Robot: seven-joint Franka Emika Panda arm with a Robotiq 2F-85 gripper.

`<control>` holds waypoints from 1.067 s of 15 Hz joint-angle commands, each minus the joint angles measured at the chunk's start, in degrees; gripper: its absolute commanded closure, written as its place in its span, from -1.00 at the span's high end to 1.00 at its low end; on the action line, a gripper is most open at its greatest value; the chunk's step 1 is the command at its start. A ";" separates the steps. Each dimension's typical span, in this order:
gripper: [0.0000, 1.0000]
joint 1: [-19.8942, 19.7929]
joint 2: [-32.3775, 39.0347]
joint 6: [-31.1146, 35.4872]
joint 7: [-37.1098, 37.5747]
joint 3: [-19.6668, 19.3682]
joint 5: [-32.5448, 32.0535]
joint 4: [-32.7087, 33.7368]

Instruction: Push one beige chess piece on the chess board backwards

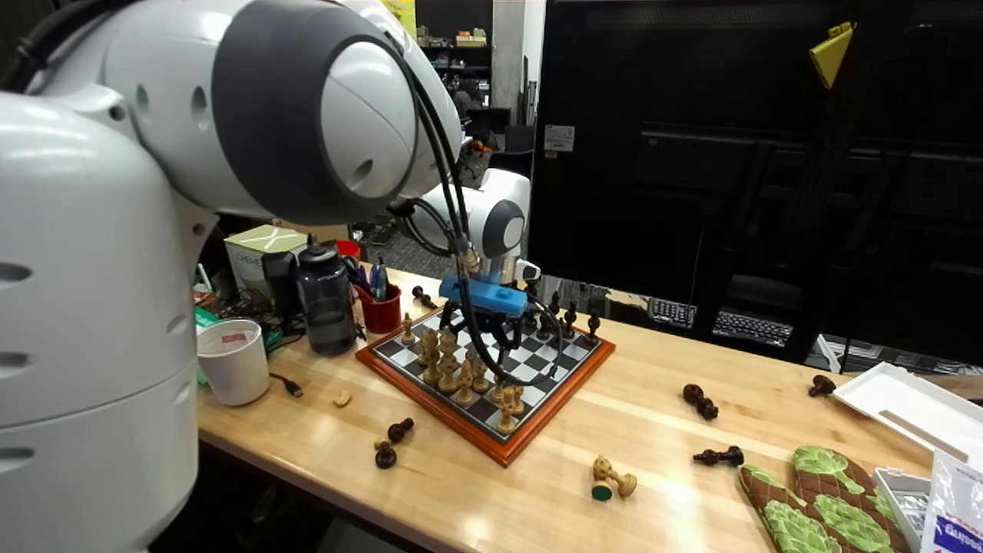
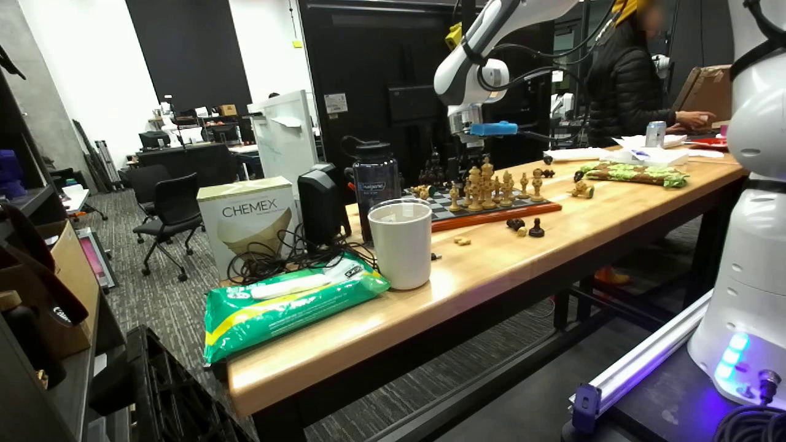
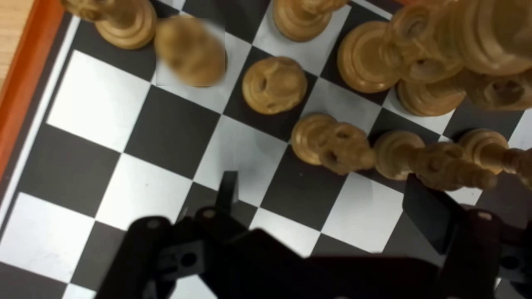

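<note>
The chess board [image 1: 430, 407], checkered with a reddish-brown frame, lies on the table; it also shows in an exterior view [image 2: 497, 216] and the wrist view [image 3: 25, 83]. Several beige chess pieces [image 1: 448, 361] stand grouped on its near side, also in an exterior view [image 2: 485, 184]. My gripper [image 1: 482, 338] hangs over the board beside them. In the wrist view the gripper [image 3: 326, 193] is open, with bare squares between its fingers. A beige piece [image 3: 311, 139] stands ahead of the gap. The right fingertip overlaps another beige piece [image 3: 436, 166]; I cannot tell whether they touch.
Dark pieces [image 1: 570, 316] stand on the board's far side. A bottle [image 1: 326, 307], red pen cup [image 1: 382, 311] and white cup [image 1: 234, 369] stand left of the board. Fallen pieces [image 1: 607, 480], oven mitts [image 1: 833, 499] and a white tray [image 1: 906, 407] lie on the table.
</note>
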 commanded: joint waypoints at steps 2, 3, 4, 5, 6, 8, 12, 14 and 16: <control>1.00 0.01 -2.52 0.89 -0.10 0.28 0.05 -1.28; 1.00 0.03 -2.66 1.12 -0.12 0.28 0.00 -1.17; 1.00 0.08 -2.93 1.46 -0.01 0.22 -0.21 -1.06; 1.00 0.05 -3.21 1.84 -0.06 0.22 -0.16 -1.03; 1.00 0.04 -3.62 2.19 0.00 0.15 -0.27 -0.97; 1.00 0.03 -4.70 2.69 0.06 0.06 -0.41 -1.00; 1.00 0.65 -9.42 2.76 0.61 0.22 -1.41 -2.79; 1.00 1.33 -12.61 3.03 2.00 0.23 -3.10 -4.27; 1.00 1.92 -15.88 2.25 3.62 0.40 -4.29 -5.53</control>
